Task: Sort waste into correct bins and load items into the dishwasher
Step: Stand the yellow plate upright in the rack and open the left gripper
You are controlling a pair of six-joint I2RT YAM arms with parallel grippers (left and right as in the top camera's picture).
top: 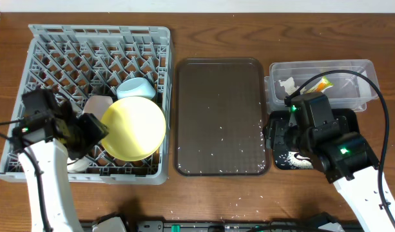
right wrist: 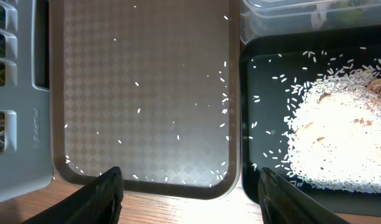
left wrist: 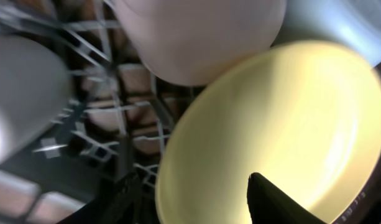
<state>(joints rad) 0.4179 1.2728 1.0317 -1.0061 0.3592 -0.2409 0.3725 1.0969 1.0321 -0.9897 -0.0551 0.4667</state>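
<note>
The yellow plate [top: 134,127] stands tilted in the grey dish rack [top: 55,45], beside the white bowl [top: 96,106] and the light blue bowl [top: 136,87]. My left gripper [top: 97,132] is open, with its fingers on either side of the plate's left rim [left wrist: 196,199]. My right gripper [top: 279,138] is open and empty, hovering over the gap between the serving tray and the black tray [right wrist: 187,193]. The black tray [right wrist: 265,93] holds a heap of rice [right wrist: 339,137]. The clear tub [top: 352,67] holds the tissue [top: 287,84] and the wrapper [top: 319,82]. The chopsticks are out of view.
The dark brown serving tray [top: 220,77] lies between the rack and the bins, with scattered rice grains [right wrist: 224,99] mostly along its right side. A pale rounded object [left wrist: 16,106] sits in the rack left of the plate. Bare wood runs along the table's front edge.
</note>
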